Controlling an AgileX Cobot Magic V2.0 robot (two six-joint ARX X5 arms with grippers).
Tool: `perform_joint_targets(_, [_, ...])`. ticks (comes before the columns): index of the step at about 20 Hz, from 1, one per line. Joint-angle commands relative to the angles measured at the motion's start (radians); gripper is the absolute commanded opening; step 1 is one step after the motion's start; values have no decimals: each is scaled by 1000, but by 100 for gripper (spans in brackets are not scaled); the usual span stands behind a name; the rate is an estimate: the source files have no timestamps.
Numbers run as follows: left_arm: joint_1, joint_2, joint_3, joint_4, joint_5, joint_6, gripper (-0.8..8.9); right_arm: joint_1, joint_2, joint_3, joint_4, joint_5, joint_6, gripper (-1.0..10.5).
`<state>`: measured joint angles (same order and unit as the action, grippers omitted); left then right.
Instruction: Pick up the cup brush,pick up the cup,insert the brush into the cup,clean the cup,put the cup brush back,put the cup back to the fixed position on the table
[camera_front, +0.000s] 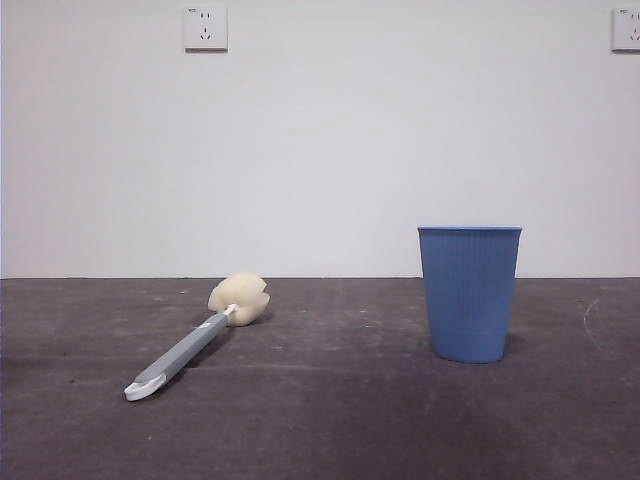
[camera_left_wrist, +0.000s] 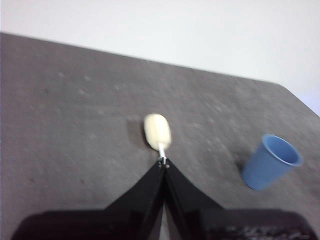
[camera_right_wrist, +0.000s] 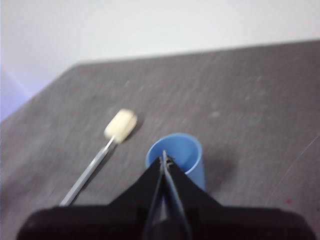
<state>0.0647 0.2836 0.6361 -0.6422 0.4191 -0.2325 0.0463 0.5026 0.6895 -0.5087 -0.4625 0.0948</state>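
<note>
The cup brush (camera_front: 195, 342) lies flat on the table (camera_front: 330, 420) at the left, its cream sponge head toward the wall and its white looped tip toward the front. The blue ribbed cup (camera_front: 469, 292) stands upright at the right. Neither gripper shows in the front view. In the left wrist view my left gripper (camera_left_wrist: 164, 162) is shut and empty, high above the brush (camera_left_wrist: 157, 131), with the cup (camera_left_wrist: 271, 161) off to the side. In the right wrist view my right gripper (camera_right_wrist: 164, 160) is shut and empty, high above the cup (camera_right_wrist: 176, 156), with the brush (camera_right_wrist: 102, 152) beside it.
A white wall (camera_front: 320, 150) stands behind the table, with a socket (camera_front: 205, 28) at upper left and another (camera_front: 626, 28) at upper right. A faint curved scuff (camera_front: 592, 325) marks the table at far right.
</note>
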Motion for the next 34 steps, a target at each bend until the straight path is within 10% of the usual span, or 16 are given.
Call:
perform_joint_targets(1, [2, 60, 99, -111, 35, 41, -7, 2, 59, 118, -133, -32, -102, -12])
perform_joint_targets(19, [-21, 235, 302, -480, 58, 208, 3, 3, 155, 300, -459, -37, -208, 11])
perform_joint_targets(21, [-21, 236, 302, -480, 58, 206, 162, 3, 155, 300, -458, -37, -208, 121])
perform_joint_targets(24, [-25, 236, 302, -480, 63, 203, 675, 3, 155, 300, -456, -36, -194, 629])
perform_joint_targets(34, [-92, 364, 302, -435, 135, 202, 667, 3, 159, 300, -456, -37, -181, 662])
